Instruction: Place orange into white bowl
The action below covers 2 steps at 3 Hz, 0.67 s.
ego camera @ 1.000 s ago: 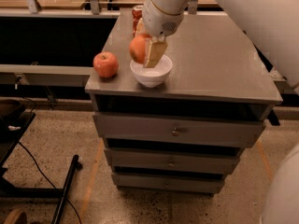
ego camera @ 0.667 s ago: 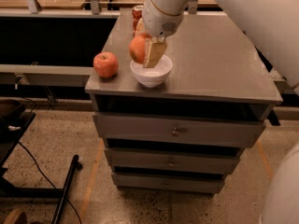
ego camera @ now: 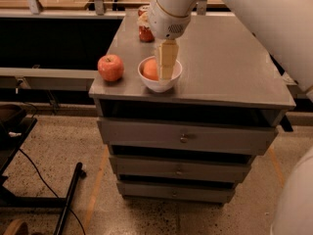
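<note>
The orange [ego camera: 149, 70] sits low inside the white bowl [ego camera: 159, 86], which stands near the front left of the grey cabinet top [ego camera: 230, 67]. My gripper [ego camera: 165, 65] reaches straight down towards the bowl from the white arm above. It is open above the orange, with one cream finger [ego camera: 166, 58] covering the orange's right side. The bowl's far rim is hidden behind the fingers.
A red-pink apple [ego camera: 110, 67] stands left of the bowl near the cabinet's left edge. A red jar [ego camera: 145, 31] stands behind the bowl. The cabinet has several drawers [ego camera: 183, 138] below. My large white arm [ego camera: 274, 23] crosses the upper right.
The gripper has opened and the orange has come down, from just above the bowl's rim to inside the bowl. The apple and the bowl have not moved.
</note>
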Motion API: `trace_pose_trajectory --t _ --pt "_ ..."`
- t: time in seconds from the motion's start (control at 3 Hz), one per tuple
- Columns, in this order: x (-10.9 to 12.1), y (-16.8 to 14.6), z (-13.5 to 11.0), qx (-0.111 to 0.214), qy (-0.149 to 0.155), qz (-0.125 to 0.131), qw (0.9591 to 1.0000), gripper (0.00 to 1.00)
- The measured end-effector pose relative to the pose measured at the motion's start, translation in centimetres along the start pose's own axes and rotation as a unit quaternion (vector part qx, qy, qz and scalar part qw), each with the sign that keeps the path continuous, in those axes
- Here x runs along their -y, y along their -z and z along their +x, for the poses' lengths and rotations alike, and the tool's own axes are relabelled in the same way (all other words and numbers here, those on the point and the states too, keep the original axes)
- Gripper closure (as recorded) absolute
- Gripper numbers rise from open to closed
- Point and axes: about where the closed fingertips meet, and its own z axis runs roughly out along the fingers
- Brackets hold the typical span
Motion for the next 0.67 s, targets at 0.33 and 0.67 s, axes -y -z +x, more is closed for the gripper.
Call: trace_pose_trajectory --t 0.33,0.67 --pt "0.0 -0.01 0.0 0.0 0.0 0.0 1.0 0.0" --pt "-0.18 0.18 0.93 0.001 -0.01 0.002 1.0 0.0"
